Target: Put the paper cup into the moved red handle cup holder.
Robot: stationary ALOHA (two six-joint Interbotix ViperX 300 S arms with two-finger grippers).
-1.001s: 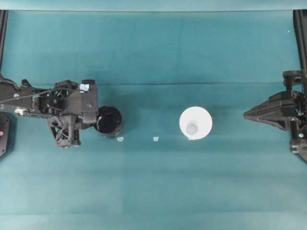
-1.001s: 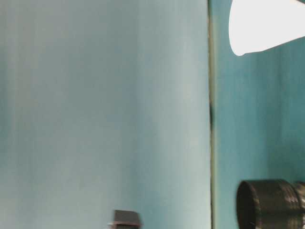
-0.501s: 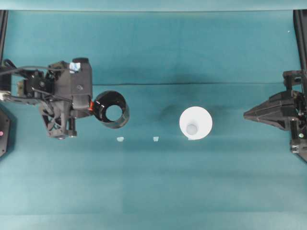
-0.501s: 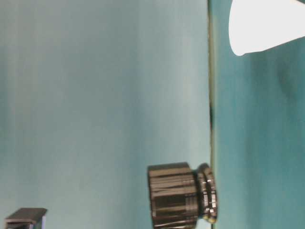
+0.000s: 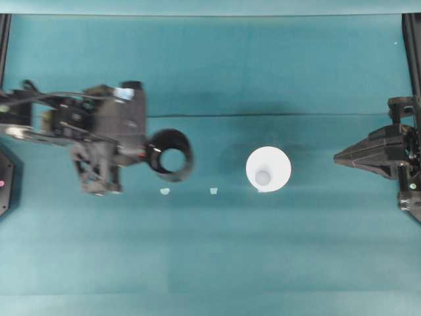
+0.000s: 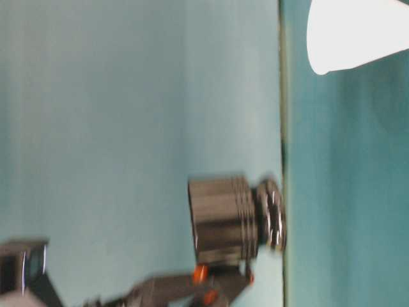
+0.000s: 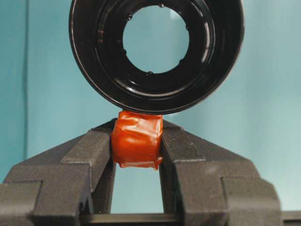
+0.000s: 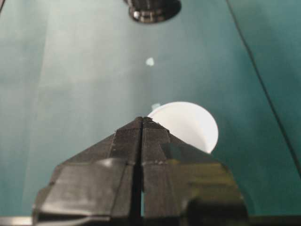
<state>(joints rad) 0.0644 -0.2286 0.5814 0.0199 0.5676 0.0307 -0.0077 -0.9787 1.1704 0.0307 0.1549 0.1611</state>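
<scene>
Left arm and the cup holder (image 5: 170,155) smeared by motion blur overhead; holder (image 6: 225,220) also soft at table level. Paper cup (image 6: 354,32) cut off at the frame edge there. From the right wrist, the closed right gripper (image 8: 142,120) hides the near side of the cup (image 8: 190,123); holder (image 8: 152,9) cropped at the top edge.
</scene>
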